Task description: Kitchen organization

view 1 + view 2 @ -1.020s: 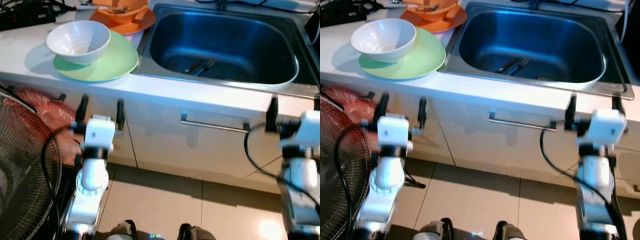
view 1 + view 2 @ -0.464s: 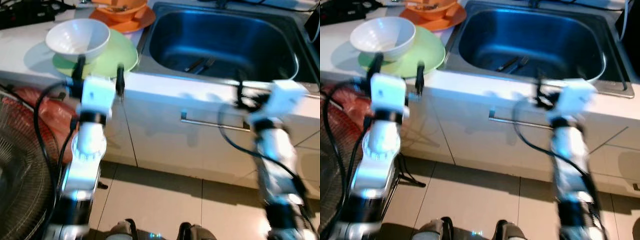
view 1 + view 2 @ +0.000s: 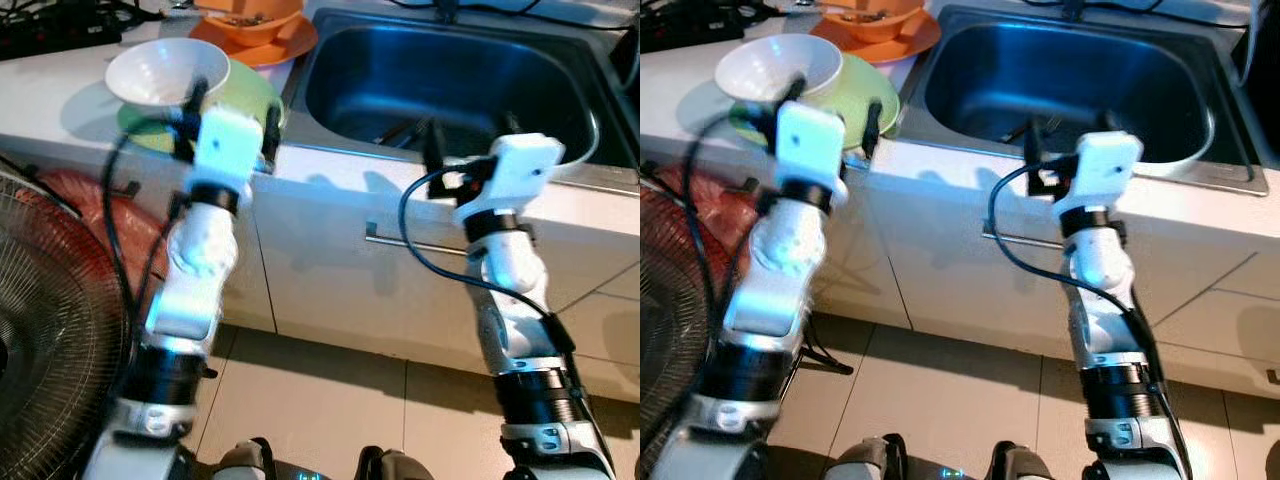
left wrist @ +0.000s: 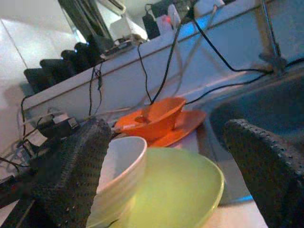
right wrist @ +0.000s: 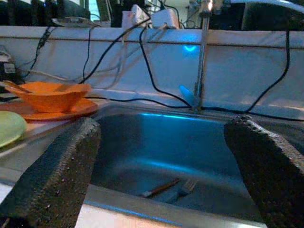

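On the white worktop (image 3: pixel 60 95) left of the sink (image 3: pixel 560 85) stand one white bowl (image 3: pixel 165 75) on one green plate (image 4: pixel 180 190) and, behind them, one orange bowl (image 4: pixel 154 118) on one orange plate (image 4: pixel 183 126). Two utensils, a fork (image 5: pixel 186 186) and a dark-handled piece (image 5: pixel 159 187), lie in the sink's basin. Both grippers are raised at the worktop's front edge with fingers apart, the left gripper (image 3: pixel 228 118) before the green plate, the right gripper (image 3: pixel 1068 155) before the sink.
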You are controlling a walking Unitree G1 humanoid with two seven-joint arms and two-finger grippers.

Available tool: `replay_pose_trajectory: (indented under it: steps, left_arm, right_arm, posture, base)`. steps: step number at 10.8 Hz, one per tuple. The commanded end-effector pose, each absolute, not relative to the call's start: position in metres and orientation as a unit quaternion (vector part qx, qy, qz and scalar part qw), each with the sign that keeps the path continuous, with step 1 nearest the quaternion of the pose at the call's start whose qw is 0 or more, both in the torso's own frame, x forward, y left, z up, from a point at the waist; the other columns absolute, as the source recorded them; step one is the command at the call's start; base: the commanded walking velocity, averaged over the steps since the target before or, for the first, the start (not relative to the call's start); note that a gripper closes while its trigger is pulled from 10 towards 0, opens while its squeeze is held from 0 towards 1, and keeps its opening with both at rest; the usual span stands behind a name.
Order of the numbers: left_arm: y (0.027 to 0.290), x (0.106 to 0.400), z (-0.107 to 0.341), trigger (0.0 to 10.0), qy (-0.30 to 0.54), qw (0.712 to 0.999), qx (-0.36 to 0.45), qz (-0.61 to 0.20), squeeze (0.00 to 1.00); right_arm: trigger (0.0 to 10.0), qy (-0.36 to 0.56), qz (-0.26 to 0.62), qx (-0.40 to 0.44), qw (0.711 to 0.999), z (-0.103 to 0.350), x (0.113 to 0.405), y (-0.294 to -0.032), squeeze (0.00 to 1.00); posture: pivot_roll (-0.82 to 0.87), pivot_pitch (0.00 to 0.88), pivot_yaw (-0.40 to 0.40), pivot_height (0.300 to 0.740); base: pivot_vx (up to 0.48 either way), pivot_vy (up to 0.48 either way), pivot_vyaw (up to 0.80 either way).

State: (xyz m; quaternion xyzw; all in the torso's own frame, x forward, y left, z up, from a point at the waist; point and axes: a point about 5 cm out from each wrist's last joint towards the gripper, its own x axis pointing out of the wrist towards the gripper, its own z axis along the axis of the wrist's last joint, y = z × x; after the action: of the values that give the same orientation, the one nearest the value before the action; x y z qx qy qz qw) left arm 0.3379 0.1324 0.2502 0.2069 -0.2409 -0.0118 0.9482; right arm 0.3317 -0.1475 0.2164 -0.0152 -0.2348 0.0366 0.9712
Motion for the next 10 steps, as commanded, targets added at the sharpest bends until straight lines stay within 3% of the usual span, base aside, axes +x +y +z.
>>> replay_pose_trajectory:
  steps: [1, 5, 7, 10]
  left_arm:
    - [0.144, 0.344, 0.26, 10.0, -0.233, 0.947, 0.219, 0.002, 0.0]
    - [0.134, 0.344, 0.244, 10.0, -0.207, 0.962, 0.178, -0.018, 0.0]
    - [0.123, 0.338, 0.25, 10.0, -0.232, 0.964, 0.125, -0.023, 0.0]
    - [0.114, 0.33, 0.259, 10.0, -0.27, 0.955, 0.12, -0.04, 0.0]
  right_arm:
    - [10.0, -0.237, 0.044, -0.013, 0.97, 0.215, 0.33, -0.144, 0.0]
    - [10.0, -0.233, 0.043, -0.014, 0.971, 0.212, 0.33, -0.146, 0.0]
    - [10.0, -0.235, 0.034, -0.011, 0.971, 0.213, 0.331, -0.149, 0.0]
    - [10.0, -0.24, 0.022, -0.001, 0.97, 0.217, 0.332, -0.152, 0.0]
  posture:
    - [0.08, 0.144, 0.003, 0.74]
    - [0.06, 0.142, 0.005, 0.74]
    - [0.07, 0.151, -0.001, 0.74]
    - [0.07, 0.159, -0.004, 0.74]
  base:
    - [0.0, 0.0, 0.0]
    - [0.0, 0.0, 0.0]
    - [0.0, 0.0, 0.0]
    - [0.0, 0.0, 0.0]
